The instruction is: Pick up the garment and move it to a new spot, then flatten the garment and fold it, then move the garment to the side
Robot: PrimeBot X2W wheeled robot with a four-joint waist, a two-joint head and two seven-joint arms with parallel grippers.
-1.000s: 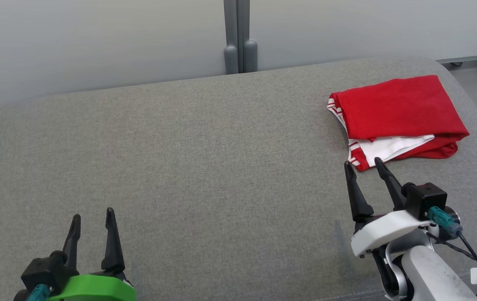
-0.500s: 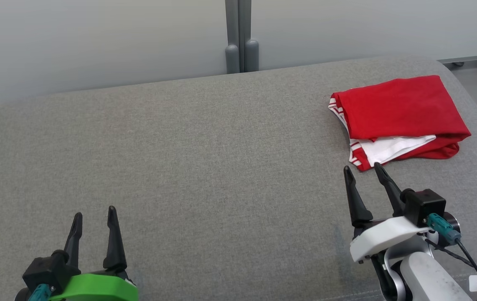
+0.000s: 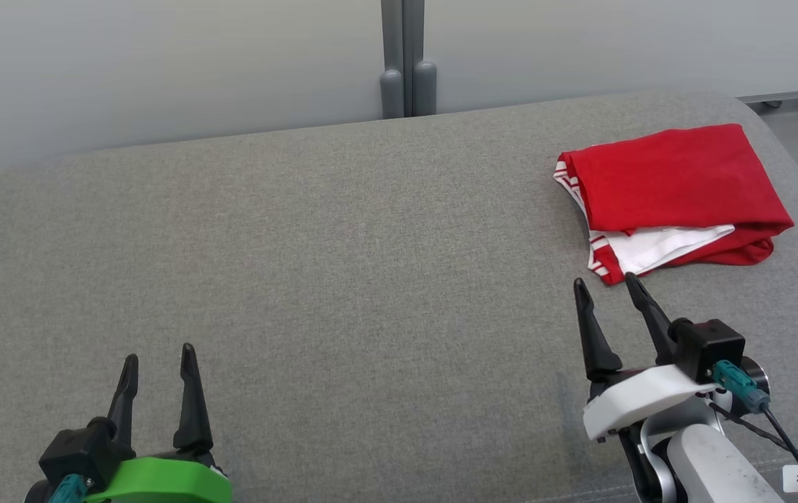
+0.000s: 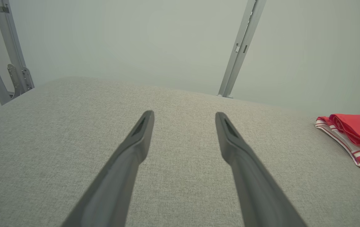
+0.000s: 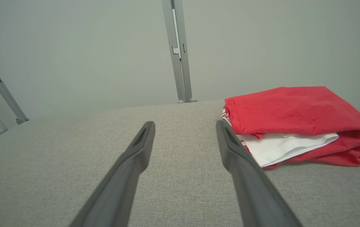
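Head view: at the lower left, the left pincer (image 3: 158,353) is seen spread wide, with nothing held. A grey fabric-covered tabletop (image 3: 371,244) is spread across the middle. At the lower right, the right pincer (image 3: 605,280) is likewise held wide and empty, its tips just beside the garment (image 3: 678,181). The garment is laid folded near the far right edge, red on top, with white and red-striped layers exposed along its near side.

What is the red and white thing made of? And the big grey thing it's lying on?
The folded red and white garment looks like thin, soft cloth, matte: it sags and creases at the folds. The grey padded surface seems covered in coarse woven fabric: a speckled weave shows.
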